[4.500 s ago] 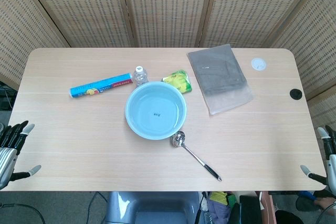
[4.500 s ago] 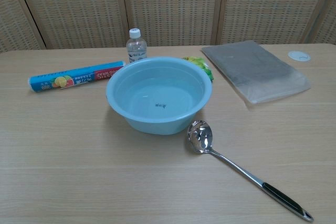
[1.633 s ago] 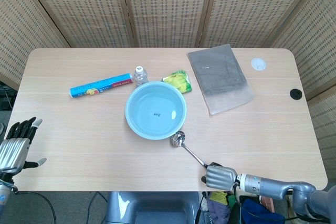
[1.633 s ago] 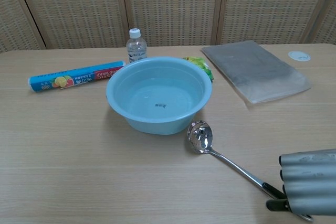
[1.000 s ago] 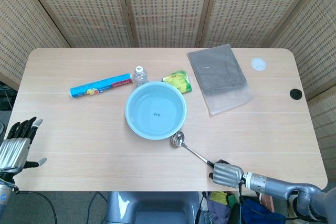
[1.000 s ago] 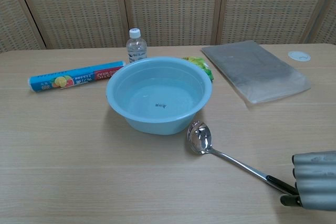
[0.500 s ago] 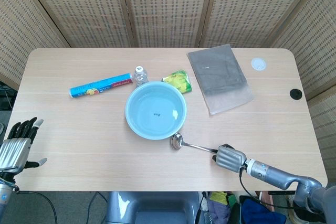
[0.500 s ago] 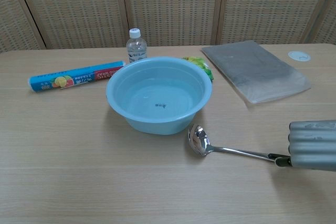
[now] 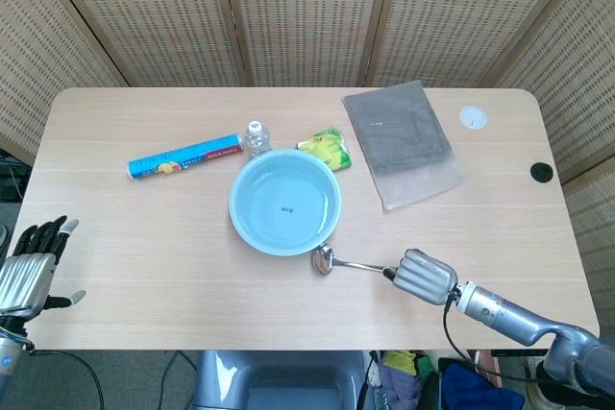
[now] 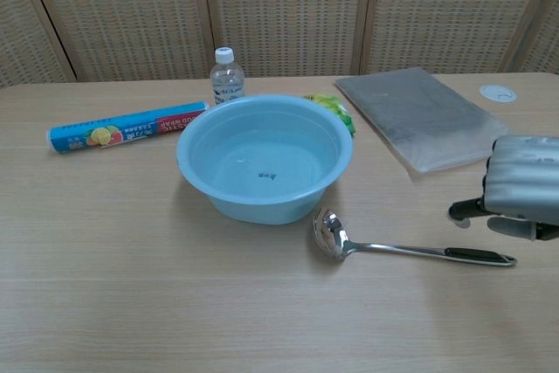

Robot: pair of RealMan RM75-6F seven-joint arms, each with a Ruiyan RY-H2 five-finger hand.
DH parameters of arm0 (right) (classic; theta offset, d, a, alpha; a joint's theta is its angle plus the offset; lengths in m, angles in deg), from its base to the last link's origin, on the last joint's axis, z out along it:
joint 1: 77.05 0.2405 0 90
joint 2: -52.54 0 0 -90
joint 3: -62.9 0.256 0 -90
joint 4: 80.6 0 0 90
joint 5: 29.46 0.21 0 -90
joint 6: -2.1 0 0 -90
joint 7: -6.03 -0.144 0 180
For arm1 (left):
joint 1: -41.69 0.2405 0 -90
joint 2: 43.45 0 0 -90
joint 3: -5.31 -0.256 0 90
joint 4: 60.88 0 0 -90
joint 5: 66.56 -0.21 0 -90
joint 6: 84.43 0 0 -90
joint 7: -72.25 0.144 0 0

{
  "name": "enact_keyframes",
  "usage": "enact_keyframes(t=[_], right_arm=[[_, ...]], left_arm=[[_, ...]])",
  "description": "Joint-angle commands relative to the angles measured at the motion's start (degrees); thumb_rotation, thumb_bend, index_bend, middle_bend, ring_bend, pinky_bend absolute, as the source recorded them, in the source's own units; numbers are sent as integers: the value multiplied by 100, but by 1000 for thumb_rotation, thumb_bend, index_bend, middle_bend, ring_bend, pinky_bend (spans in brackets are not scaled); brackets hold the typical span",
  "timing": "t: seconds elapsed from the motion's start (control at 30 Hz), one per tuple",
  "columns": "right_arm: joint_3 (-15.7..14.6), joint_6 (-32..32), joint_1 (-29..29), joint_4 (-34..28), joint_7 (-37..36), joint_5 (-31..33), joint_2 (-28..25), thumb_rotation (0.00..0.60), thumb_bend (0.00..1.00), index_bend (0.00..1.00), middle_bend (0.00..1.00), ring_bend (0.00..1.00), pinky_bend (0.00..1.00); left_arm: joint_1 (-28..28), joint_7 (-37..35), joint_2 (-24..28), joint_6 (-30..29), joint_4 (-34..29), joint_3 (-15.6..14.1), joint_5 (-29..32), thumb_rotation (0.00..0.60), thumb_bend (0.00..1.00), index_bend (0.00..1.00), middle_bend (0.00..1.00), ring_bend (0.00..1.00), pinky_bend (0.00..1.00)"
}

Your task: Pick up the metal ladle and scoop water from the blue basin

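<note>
The blue basin (image 9: 236,214) (image 10: 262,207) holds shallow water mid-table. Just in front of it lies the metal ladle (image 9: 357,265) (image 10: 393,249), flat on the wood, bowl beside the basin's wall and black-tipped handle pointing right. My right hand (image 9: 425,277) (image 10: 524,185) hovers at the handle's end with its fingers curled in. In the chest view the whole handle shows free below the hand, so it holds nothing. My left hand (image 9: 29,271) hangs off the table's front left corner, fingers spread and empty.
Behind the basin stand a small water bottle (image 9: 255,136) (image 10: 225,74), a blue wrap roll (image 9: 184,156) (image 10: 127,127) and a green packet (image 9: 329,148). A grey bag (image 9: 404,141) (image 10: 424,115) lies back right, near a white disc (image 9: 472,118).
The right hand came in onto the handle's end and swung the ladle from pointing at the front edge to lying parallel to it. The hand now sits higher, off the handle.
</note>
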Motion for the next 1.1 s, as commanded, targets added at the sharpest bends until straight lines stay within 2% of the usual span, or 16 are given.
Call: enact_keyframes(t=[0.03,0.1,0.27,0.37,0.53,0.77,1.1], right_arm=[[415,-257,-239,-729,-888,1101,-205,600,131,419,909,893,1000],[550,-722,-300,-1198,-1154,1736,-294,600,98,418,909,893,1000],[889,-1312,-427,-1709,-835,2850,-252,600,107,418,911,895,1000],[1116,-1556,-525,-1934,-511,3647,-128,600,132,419,916,900,1000],[1247,-1784,-634,-2365,152,4732,20,600,170,418,921,905,1000],[1347,-1557,-677,-2740,886,5558,381,600,294,423,930,909,1000],[1508,-1139,-585,-2717,1787,6315,1021,600,315,427,932,911,1000]], left_arm=[[15,-67,40,-15,-11,-13,-40,600,0,0,0,0,0],[15,-127,68,-2,-9,-23,-70,600,0,0,0,0,0],[31,-241,129,-25,-19,-48,-176,600,0,0,0,0,0],[70,-300,153,-107,-21,-61,-262,600,0,0,0,0,0],[101,-369,178,-160,-30,-74,-338,600,0,0,0,0,0],[108,-395,171,-157,-21,-81,-360,600,0,0,0,0,0],[125,-412,172,-160,8,-70,-324,600,0,0,0,0,0]])
